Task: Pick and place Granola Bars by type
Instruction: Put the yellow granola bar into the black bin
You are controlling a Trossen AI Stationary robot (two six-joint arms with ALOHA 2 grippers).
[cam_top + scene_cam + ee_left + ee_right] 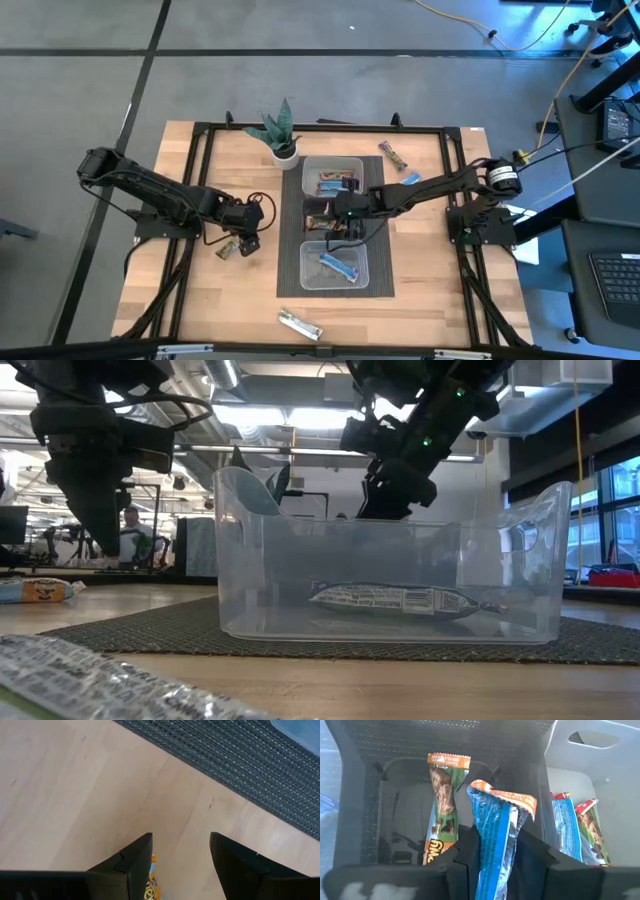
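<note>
My right gripper (345,212) hangs over the middle dark bin (312,222) and is shut on a blue bar with an orange end (496,815). A green-and-orange bar (442,800) lies in that bin below it. The far bin (308,172) holds blue and red bars (575,830). The near bin (240,560) holds one blue bar (400,600). My left gripper (245,242) is open just above the wood, beside a yellowish bar (228,249), which also shows in the left wrist view (152,885) by one finger. My right gripper pinches the blue bar's middle part (492,855) between its two fingers, which lie across the bar. The fingers point down into the middle bin. The bar hangs below them, its orange crimped end (507,797) lowest, clear of the bin floor.
A dark mat (290,270) lies under the three bins. A brown bar (397,155) and a blue bar (410,180) lie at the far right, and a silver-white bar (300,325) lies near the front edge. A potted plant (280,135) stands at the far edge.
</note>
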